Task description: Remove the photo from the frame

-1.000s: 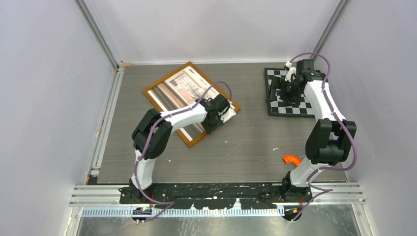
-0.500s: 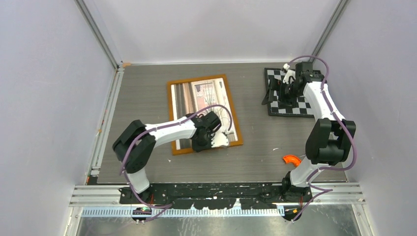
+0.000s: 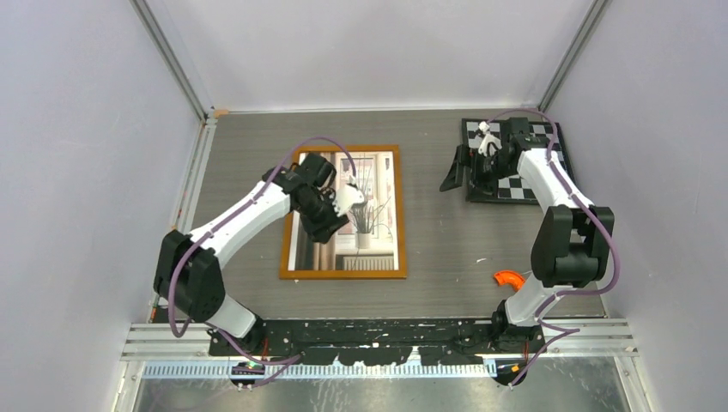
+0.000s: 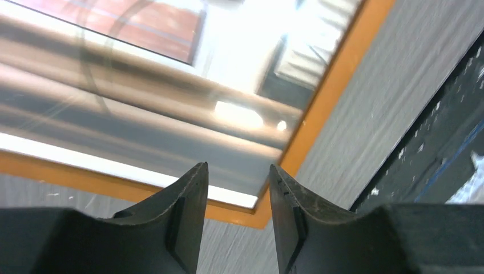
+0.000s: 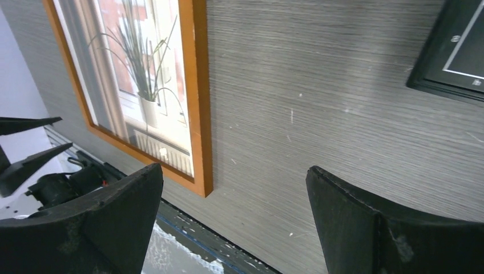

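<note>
- The frame [image 3: 343, 275] lies flat on the table [image 3: 446, 249], picture side up. It sits left of the middle, and its long sides run from the far edge towards the near edge.
- The photo [image 3: 378, 225] sits inside the frame. Its potted plant and bright window show in the top and right wrist views, and glare runs across it in the left wrist view.
- The left gripper [image 4: 238, 167] is over the left half of the frame. Its jaws are narrow, with only a slim gap and nothing between them. They point towards the frame's corner by the near edge. They do not touch the surface.
- The right gripper [image 5: 234, 171] hangs near the far right corner of the table, at the left side of a black-and-white checkerboard [image 3: 524, 184]. Its jaws are spread wide and hold nothing. Its camera looks across bare table to the frame's right border.
- A small orange curved piece [image 3: 508, 278] lies near the right end of the near edge, well apart from the frame.
</note>
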